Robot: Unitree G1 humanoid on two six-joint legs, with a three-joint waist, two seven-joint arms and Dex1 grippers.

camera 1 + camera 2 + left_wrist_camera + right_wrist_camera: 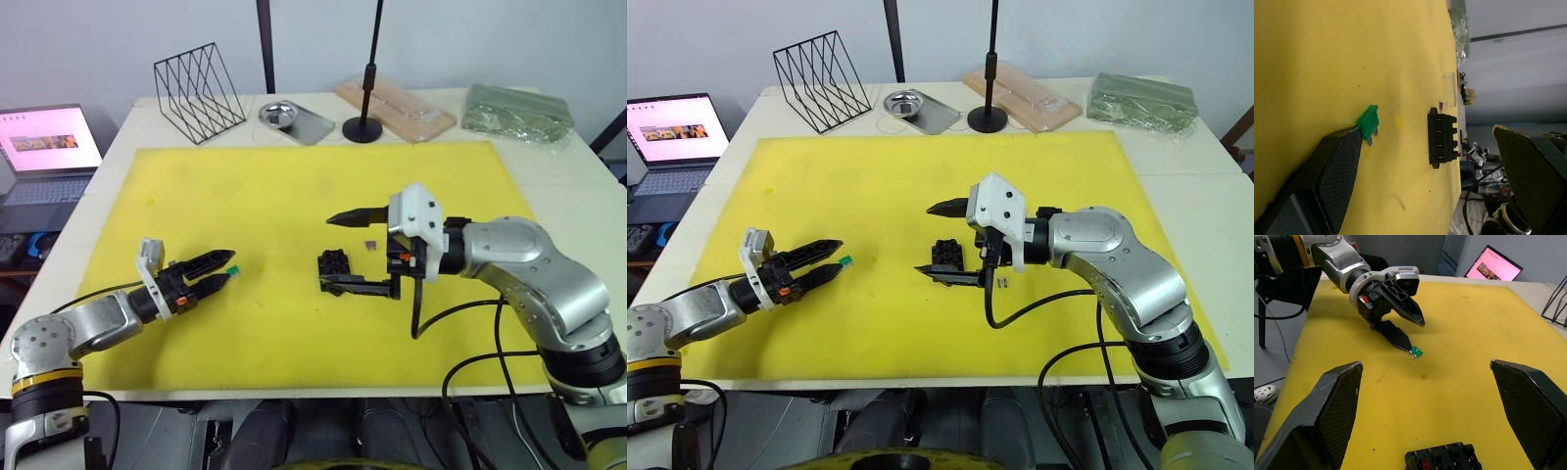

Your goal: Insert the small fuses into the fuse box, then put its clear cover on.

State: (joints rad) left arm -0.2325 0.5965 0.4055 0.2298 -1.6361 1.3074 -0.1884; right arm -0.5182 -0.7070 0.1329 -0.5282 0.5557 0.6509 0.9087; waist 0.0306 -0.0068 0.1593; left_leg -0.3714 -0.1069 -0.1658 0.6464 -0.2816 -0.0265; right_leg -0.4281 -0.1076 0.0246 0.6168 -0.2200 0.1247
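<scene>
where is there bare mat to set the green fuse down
Bare mat runs between the left gripper and the fuse box, and across the far half toward the wire rack. It is crowded around the box, under the right gripper.

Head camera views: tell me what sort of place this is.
Probably a robot test bench in a lab or office: a yellow mat covers the white table, with an open laptop and black microphone-style stand nearby.

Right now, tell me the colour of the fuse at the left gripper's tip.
Green. The fuse shows best in the left wrist view.
</scene>
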